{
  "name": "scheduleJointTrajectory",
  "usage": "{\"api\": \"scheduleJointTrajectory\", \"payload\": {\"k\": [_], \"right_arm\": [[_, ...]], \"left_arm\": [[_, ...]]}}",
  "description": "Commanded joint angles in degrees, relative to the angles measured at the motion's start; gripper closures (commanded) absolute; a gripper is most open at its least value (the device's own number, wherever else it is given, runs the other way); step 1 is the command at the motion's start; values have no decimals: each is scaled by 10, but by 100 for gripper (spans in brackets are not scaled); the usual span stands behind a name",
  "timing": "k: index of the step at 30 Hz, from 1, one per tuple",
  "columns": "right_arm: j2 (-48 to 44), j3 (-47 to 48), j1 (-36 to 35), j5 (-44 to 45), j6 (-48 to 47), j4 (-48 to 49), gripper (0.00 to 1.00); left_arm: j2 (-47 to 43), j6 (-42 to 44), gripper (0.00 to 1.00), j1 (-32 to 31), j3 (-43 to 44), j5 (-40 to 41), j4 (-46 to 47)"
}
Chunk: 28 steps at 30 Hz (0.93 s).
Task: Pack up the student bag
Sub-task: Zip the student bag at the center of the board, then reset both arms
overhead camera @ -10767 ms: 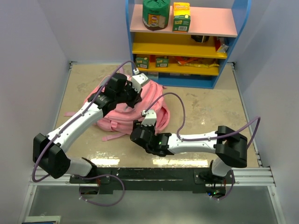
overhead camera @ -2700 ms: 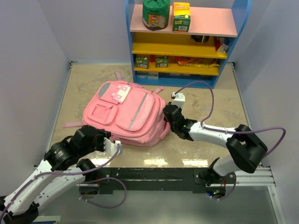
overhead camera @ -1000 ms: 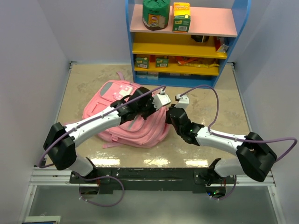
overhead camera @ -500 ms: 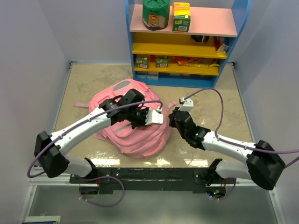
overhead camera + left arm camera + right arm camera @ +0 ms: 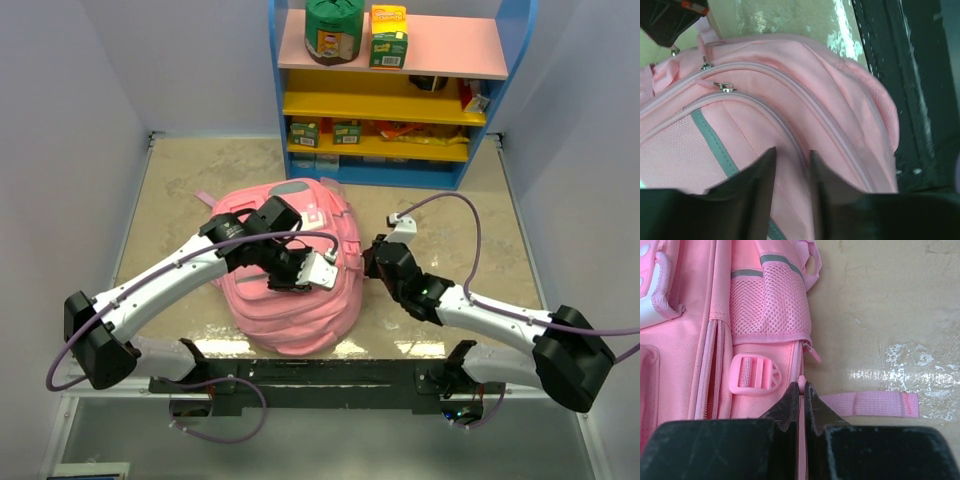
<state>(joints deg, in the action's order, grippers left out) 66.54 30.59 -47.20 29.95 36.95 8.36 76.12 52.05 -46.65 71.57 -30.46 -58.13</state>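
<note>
1. The left arm (image 5: 170,285), based at the near left corner, reached right and far across the table (image 5: 180,180) to the middle of the bag.

2. The student bag (image 5: 290,320), a soft pink backpack, lay on the table left of centre, humped and bunched. Its near end was close to the black rail (image 5: 330,385) and its far end stopped short of the shelving. The left wrist view showed a grey stripe (image 5: 715,145) and metal zip pulls (image 5: 726,87).

3. The left gripper (image 5: 791,151) sat on top of the bag, jaws narrowly parted. Pink fabric and a zip seam showed in the gap. Whether any fabric was pinched could not be told.

4. The right gripper (image 5: 801,386) was at the bag's right edge, low over the table, with its jaws clenched on a thin pink tab (image 5: 801,380) of the bag. A pink buckle (image 5: 752,375) lay close beside it, with a mesh pocket (image 5: 770,310) beyond.

5. A strap (image 5: 865,404) of pink webbing lay flat on the table just beside the right fingers.

6. The right arm (image 5: 500,315), based at the near right corner, stretched low to the left.

7. The shelf unit (image 5: 400,100) stood at the far edge, right of centre, with a blue frame, pink top and yellow shelves. On top were a green canister (image 5: 332,30) and, to its right, a yellow-green box (image 5: 388,35).
</note>
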Motion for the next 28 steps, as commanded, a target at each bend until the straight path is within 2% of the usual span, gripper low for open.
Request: {"api": "scheduleJointTrajectory", "payload": {"k": [1,2,3,4,5,6,8,10,11,16,19,22,28], "right_arm": [[-28,8,3,5,19,24,100],[-30,9,3,5,21,16,98],[-31,13,3,5,28,10,88],[-32,16,3,4,34,3,76],[-32,18,3,-1,38,-9,55],[-32,23,3,-3,43,-14,47],[-36,29,3,-13,43,-32,26],[-41,41,3,-24,27,-38,13],[-46,47,3,-24,18,-48,2],[-34,124,3,-18,-38,-119,1],[-30,163,3,-18,-69,-156,1],[-47,169,3,-29,-92,-151,1],[-65,176,3,-34,-108,-170,1]], "left_arm": [[-25,-96,47,-10,9,35,118],[-29,-129,39,-10,13,67,138],[-30,-142,22,-9,18,79,154],[-27,-153,15,-8,28,90,172],[-23,-179,5,-2,50,108,178],[-9,-193,0,1,61,116,181],[9,-224,0,10,101,151,180],[41,-260,0,26,132,167,162],[54,-272,0,52,166,161,154],[112,-321,0,156,234,139,119],[98,-325,0,213,204,133,144],[63,-333,0,255,139,119,190],[11,-350,0,300,39,106,242]]}}
